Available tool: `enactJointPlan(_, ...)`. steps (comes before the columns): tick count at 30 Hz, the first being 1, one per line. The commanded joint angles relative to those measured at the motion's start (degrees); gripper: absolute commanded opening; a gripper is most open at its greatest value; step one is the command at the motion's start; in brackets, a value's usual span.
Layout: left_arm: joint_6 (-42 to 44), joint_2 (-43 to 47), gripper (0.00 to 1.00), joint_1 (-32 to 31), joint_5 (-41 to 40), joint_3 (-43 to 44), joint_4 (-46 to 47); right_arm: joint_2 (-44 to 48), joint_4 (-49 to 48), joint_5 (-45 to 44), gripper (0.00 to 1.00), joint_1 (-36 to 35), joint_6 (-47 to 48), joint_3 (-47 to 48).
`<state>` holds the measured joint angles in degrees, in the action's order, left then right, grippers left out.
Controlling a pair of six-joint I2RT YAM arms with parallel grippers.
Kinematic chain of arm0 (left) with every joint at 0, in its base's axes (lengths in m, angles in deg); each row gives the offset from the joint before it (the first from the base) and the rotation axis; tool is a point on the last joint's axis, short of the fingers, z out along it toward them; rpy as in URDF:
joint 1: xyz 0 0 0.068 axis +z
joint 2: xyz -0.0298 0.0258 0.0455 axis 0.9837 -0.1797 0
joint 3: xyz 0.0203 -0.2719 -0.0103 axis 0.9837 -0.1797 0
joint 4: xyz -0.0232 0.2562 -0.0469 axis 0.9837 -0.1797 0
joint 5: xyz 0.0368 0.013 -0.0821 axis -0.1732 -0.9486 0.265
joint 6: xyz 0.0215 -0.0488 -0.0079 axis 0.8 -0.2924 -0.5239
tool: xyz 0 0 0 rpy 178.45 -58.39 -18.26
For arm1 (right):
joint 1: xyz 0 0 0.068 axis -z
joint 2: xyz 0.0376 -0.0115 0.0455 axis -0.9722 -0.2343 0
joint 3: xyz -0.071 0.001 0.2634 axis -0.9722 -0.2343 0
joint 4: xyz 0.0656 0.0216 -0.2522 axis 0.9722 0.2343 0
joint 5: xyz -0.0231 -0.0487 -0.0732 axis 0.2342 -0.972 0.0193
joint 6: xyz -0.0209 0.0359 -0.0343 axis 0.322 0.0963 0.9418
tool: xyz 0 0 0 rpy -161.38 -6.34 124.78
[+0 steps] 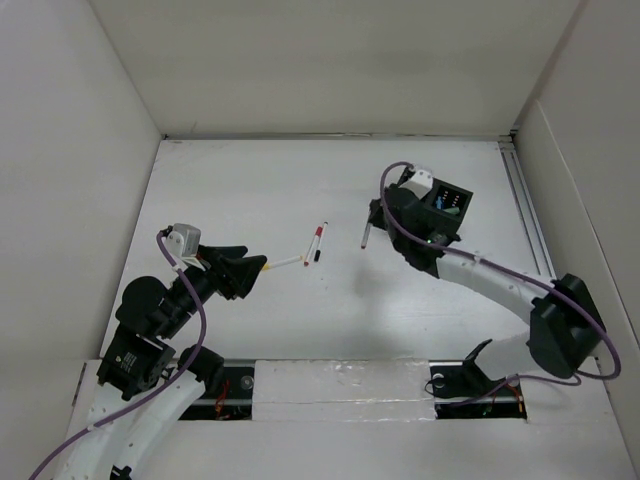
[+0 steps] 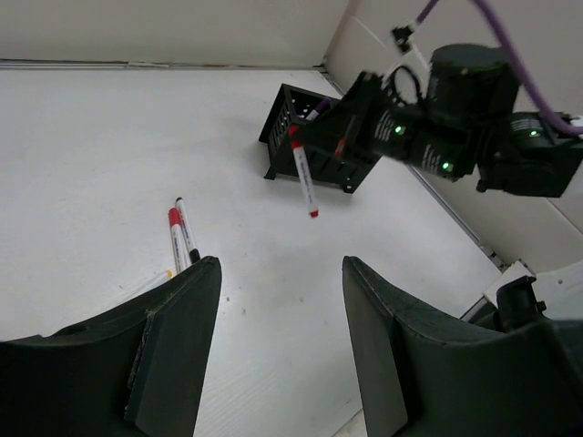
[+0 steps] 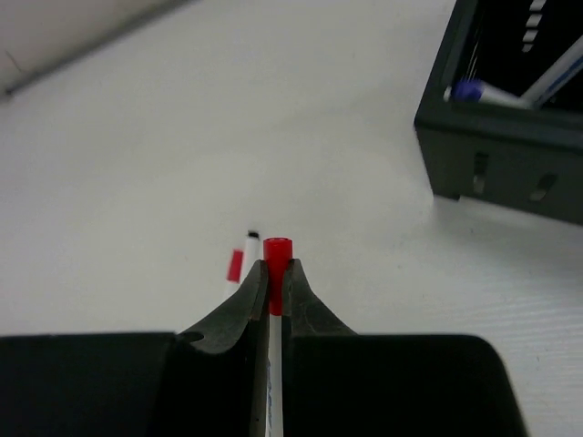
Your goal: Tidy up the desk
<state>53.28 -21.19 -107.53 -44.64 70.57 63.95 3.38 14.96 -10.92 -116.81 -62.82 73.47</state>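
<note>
The desk (image 1: 250, 190) is a white tabletop. My right gripper (image 1: 376, 212) is shut on a red-capped white marker (image 1: 366, 236) and holds it above the desk, just left of the black organizer box (image 1: 450, 205). In the right wrist view the jaws (image 3: 276, 266) pinch the marker (image 3: 276, 248) by its cap. My left gripper (image 1: 246, 272) is open and empty; it hovers over bare desk in the left wrist view (image 2: 281, 266). A red-capped pen (image 1: 316, 240) and a black-capped pen (image 1: 321, 243) lie side by side mid-desk, with a yellow-tipped pen (image 1: 286, 262) beside them.
The organizer (image 3: 510, 137) holds a blue-capped pen (image 3: 474, 91) and other pens. A metal rail (image 1: 525, 205) runs along the desk's right edge. White walls enclose the desk on three sides. The two loose pens also show in the left wrist view (image 2: 179, 238).
</note>
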Motion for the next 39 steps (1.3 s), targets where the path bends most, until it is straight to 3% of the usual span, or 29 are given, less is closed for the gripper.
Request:
enactJointPlan(1,0.57,-0.64,0.52,0.28,0.91,-0.18,2.78,4.57,-3.82,-6.64,0.0,4.56,1.95,2.86)
enactJointPlan(7,0.66,-0.29,0.52,0.28,0.65,-0.18,2.78,2.39,-7.68,-12.09,0.0,15.04,6.25,10.5)
enactJointPlan(12,0.65,-0.73,0.52,0.28,0.91,-0.26,2.69,-6.38,-11.53,-18.76,0.0,19.96,14.23,17.36)
enactJointPlan(30,0.65,-2.4,0.52,0.28,0.47,-0.18,2.6,-15.19,-26.66,-27.57,0.0,18.04,24.89,13.86)
enactJointPlan(39,0.65,-2.39,0.52,0.28,0.3,-0.35,2.69,-13.79,-20.62,-22.66,0.0,17.51,17.25,12.18)
